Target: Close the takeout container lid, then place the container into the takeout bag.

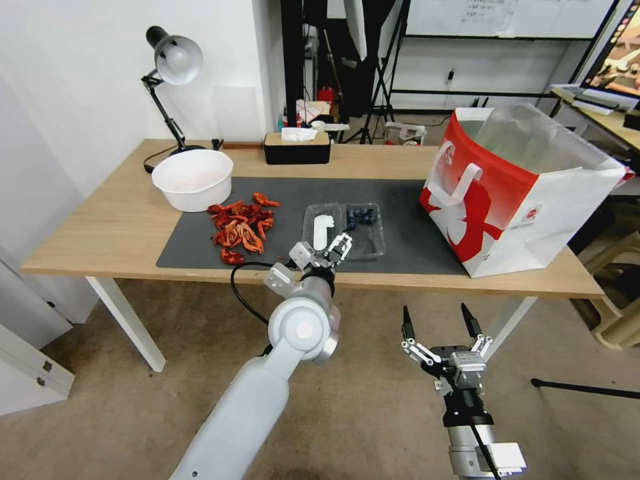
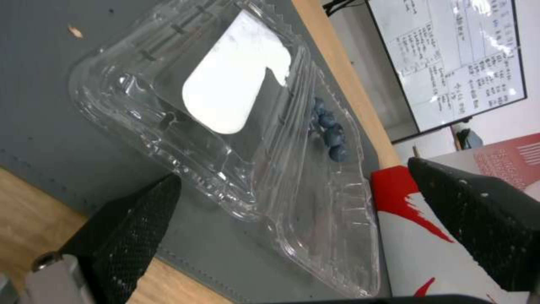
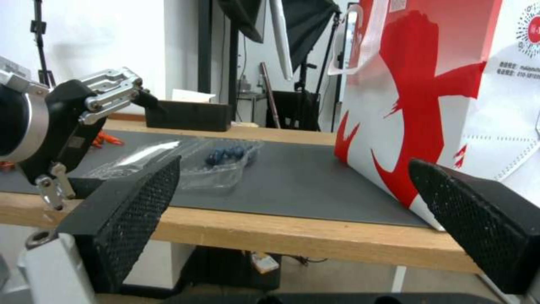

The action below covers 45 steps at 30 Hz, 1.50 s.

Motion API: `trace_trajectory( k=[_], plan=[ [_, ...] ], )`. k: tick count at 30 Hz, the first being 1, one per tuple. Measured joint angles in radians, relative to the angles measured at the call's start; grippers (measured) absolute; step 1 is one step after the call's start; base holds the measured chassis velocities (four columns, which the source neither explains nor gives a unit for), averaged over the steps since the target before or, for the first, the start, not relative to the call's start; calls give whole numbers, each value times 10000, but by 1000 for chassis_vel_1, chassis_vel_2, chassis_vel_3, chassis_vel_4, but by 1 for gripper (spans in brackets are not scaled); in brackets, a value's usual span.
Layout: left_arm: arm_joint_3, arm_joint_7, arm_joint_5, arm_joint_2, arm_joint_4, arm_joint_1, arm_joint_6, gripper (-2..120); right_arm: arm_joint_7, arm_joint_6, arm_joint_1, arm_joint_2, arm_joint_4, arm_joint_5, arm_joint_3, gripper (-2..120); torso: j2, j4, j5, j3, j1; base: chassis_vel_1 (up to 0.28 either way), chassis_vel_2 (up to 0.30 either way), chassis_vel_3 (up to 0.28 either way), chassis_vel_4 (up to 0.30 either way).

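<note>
**Clamshell lies open on the mat**

Wooden table (image 1: 100, 227) carries a grey mat where the container (image 1: 363, 230) lies open, the takeout container lid (image 1: 320, 230) flat beside it, the takeout bag (image 1: 527, 193) well right. Left gripper (image 1: 323, 252) hovers at the lid's near edge, fingers spread, empty. Right gripper (image 1: 437, 320) waits below, open.

Left wrist view: lid (image 2: 225, 97), blueberries (image 2: 329, 131).

Right wrist view: container (image 3: 219, 164), bag (image 3: 427, 105).

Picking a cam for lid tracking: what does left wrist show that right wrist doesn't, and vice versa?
Left wrist alone: the lid from above, lying open, white label plain, and a whiteboard. Right wrist alone: the left gripper side-on at the container, the tissue box, and the table's front edge. Both: blueberries, bag, grey mat.
</note>
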Motion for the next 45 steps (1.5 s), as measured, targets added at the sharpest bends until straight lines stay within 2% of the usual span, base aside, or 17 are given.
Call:
trace_trajectory(
  k=[11, 13, 14, 17, 18, 21, 23, 25, 39, 45],
  plan=[
    [-145, 192, 5, -264, 365, -136, -205, 100, 9, 7, -12, -37, 5, -5, 13, 100, 0, 0, 0, 0, 0, 0, 0, 0, 0],
    [-212, 778, 143, -146, 323, -54, -488, 100, 7, 38, -21, 51, -32, -90, -60, 100, 0, 0, 0, 0, 0, 0, 0, 0, 0],
    [-212, 778, 143, -146, 323, -54, -488, 100, 7, 38, -21, 51, -32, -90, -60, 100, 0, 0, 0, 0, 0, 0, 0, 0, 0],
    [-48, 1710, 758, 87, -47, 178, -607, 100, 3, 105, -85, 96, -23, -162, -72, 100, 0, 0, 0, 0, 0, 0, 0, 0, 0],
    [-48, 1710, 758, 87, -47, 178, -607, 100, 3, 105, -85, 96, -23, -162, -72, 100, 0, 0, 0, 0, 0, 0, 0, 0, 0],
    [144, 2331, 1402, 116, -99, 217, -610, 100, 2, 129, -106, 119, 8, -198, -74, 100, 0, 0, 0, 0, 0, 0, 0, 0, 0],
    [191, 2455, 1527, 123, -99, 209, -613, 100, 1, 134, -112, 126, 16, -206, -74, 100, 0, 0, -1, 0, -1, 0, 0, 0, 0],
    [350, 2866, 1851, 181, -99, 94, -620, 100, 1, 156, -142, 141, 53, -234, -75, 100, 0, 0, 0, 0, -1, 0, 0, 0, 0],
    [748, 3500, 1972, 505, 247, -517, -512, 100, -1, 241, -203, 188, 106, -340, -33, 100, 0, 0, -1, 0, -2, 0, 0, 0, 0],
    [966, 3811, 1715, 718, 554, -977, -34, 100, 7, 241, -164, 217, 47, -366, -47, 100, -1, 0, -1, 0, -2, 0, 0, 0, 0]
  ],
)
